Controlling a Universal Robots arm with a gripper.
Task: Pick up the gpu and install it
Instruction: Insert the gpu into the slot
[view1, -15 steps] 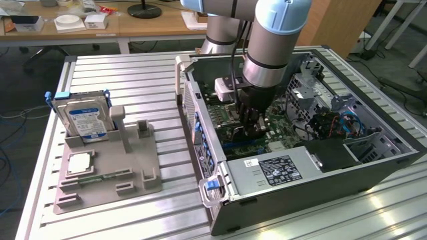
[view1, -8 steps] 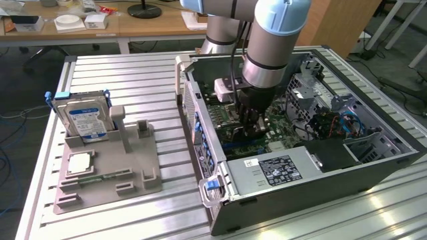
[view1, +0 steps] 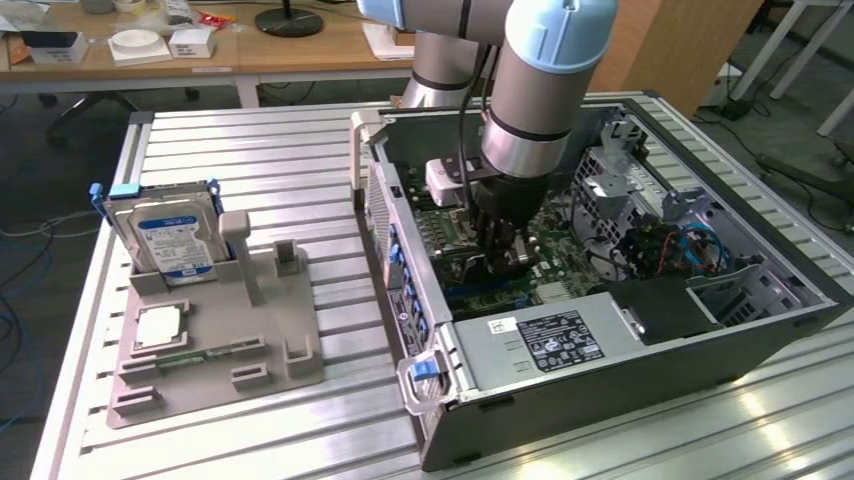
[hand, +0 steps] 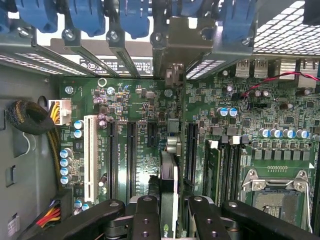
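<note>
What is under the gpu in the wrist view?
The gripper holds the gpu edge-on over the green motherboard, between black slots. The slot directly beneath is covered by the card.

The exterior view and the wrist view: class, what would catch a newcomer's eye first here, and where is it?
Most striking is the robot arm reaching down into the open computer case at the exterior view's right. Its gripper holds the gpu edge-on over the green motherboard, among the long black slots. On the exterior view's left, a hard drive stands upright in a grey holder.
</note>
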